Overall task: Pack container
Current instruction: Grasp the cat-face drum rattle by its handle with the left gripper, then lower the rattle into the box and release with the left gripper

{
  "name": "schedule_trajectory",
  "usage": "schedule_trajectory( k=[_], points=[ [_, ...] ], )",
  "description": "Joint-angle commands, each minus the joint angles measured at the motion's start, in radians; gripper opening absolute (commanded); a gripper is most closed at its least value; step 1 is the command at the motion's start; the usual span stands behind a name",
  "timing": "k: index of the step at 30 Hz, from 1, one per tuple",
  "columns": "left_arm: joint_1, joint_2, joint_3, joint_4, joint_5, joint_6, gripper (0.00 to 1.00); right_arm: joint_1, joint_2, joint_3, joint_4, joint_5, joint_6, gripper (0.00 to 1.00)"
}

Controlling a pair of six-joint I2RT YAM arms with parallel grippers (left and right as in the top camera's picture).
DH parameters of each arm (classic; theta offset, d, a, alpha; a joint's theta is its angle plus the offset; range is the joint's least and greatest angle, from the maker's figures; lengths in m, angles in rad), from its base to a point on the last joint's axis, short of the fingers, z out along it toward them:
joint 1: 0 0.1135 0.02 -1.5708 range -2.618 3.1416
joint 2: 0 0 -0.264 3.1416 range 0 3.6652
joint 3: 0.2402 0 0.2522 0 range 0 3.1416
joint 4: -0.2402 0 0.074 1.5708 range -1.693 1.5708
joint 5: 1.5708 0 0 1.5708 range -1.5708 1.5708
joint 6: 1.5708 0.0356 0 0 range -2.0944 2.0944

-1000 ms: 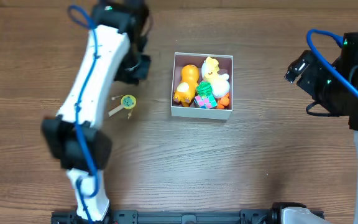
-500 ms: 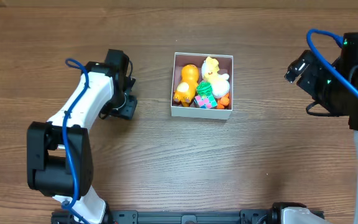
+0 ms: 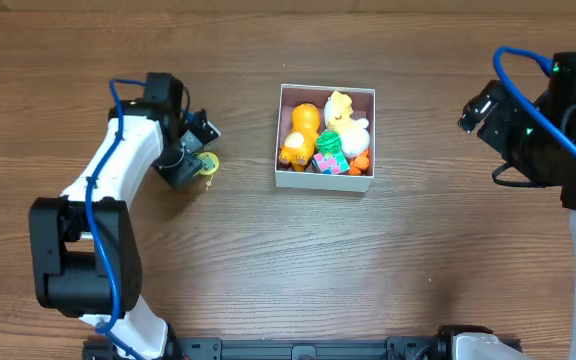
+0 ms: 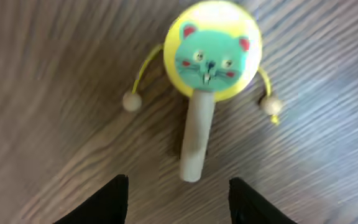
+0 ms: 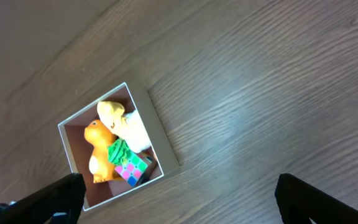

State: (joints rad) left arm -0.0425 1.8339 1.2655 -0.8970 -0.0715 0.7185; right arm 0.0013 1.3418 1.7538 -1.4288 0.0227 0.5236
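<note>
Now, hovers with left claw [image 4: 178,183] spread, rattle drum [image 4: 211,53] just ahead, handle [image 4: 196,137] pointing back between its fingers [image 4: 114,199]; container [image 3: 318,182] off aside, holding toys [image 3: 330,125]; right claw [image 5: 180,186] spread too.

L arm stretched fwd along left side, elbow bent, wrist turned inward. L gripper [image 3: 197,151] points down, fingers [image 4: 115,200] spread, gripping nothing. R arm raised at far right edge. R gripper [image 5: 179,196] aimed down, fingers [image 5: 59,194] wide apart, empty.
</note>
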Motion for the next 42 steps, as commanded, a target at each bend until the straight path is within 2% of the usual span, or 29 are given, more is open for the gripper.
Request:
schedule_trajectory(
  k=[1, 11, 15, 16, 18, 19, 22, 26, 29, 31, 34, 37, 39, 42],
  points=[
    [0.021, 0.012, -0.041, 0.028, 0.024, 0.033, 0.52, -0.003, -0.001, 0.005, 0.005, 0.002, 0.004, 1.00],
    [0.021, 0.103, -0.076, 0.103, 0.046, 0.038, 0.49, -0.003, -0.001, 0.005, 0.005, 0.002, 0.004, 1.00],
    [0.021, 0.132, -0.076, 0.109, 0.045, 0.037, 0.35, -0.003, -0.001, 0.005, 0.005, 0.002, 0.005, 1.00],
    [0.021, 0.131, -0.076, 0.110, 0.046, 0.037, 0.30, -0.003, -0.001, 0.005, 0.005, 0.002, 0.004, 1.00],
    [0.020, 0.131, -0.070, 0.112, 0.046, 0.018, 0.13, -0.003, -0.001, 0.005, 0.005, 0.002, 0.004, 1.00],
    [0.018, 0.131, -0.049, 0.106, 0.046, -0.024, 0.04, -0.003, -0.001, 0.005, 0.005, 0.002, 0.004, 1.00],
    [0.001, 0.131, 0.086, -0.004, 0.046, -0.134, 0.04, -0.003, -0.001, 0.005, 0.005, 0.002, 0.004, 1.00],
    [-0.087, 0.131, 0.379, -0.246, 0.067, -0.417, 0.04, -0.003, -0.001, 0.005, 0.005, 0.002, 0.004, 1.00],
    [-0.205, 0.131, 0.611, -0.447, 0.242, -0.536, 0.04, -0.003, -0.001, 0.005, 0.005, 0.002, 0.004, 1.00],
    [-0.291, 0.131, 0.667, -0.459, 0.294, -0.541, 0.04, -0.003, -0.001, 0.005, 0.005, 0.002, 0.004, 1.00],
    [-0.425, 0.141, 0.647, -0.351, 0.283, -0.537, 0.04, -0.003, -0.001, 0.005, 0.005, 0.002, 0.004, 1.00],
    [-0.519, 0.172, 0.575, -0.194, 0.262, -0.380, 0.04, -0.003, -0.001, 0.005, 0.005, 0.002, 0.004, 1.00],
    [-0.544, 0.217, 0.569, -0.183, 0.243, -0.275, 0.04, -0.003, -0.001, 0.005, 0.005, 0.002, 0.004, 1.00],
    [-0.546, 0.250, 0.569, -0.211, 0.219, -0.194, 0.04, -0.003, -0.001, 0.005, 0.005, 0.002, 0.004, 1.00]
  ],
)
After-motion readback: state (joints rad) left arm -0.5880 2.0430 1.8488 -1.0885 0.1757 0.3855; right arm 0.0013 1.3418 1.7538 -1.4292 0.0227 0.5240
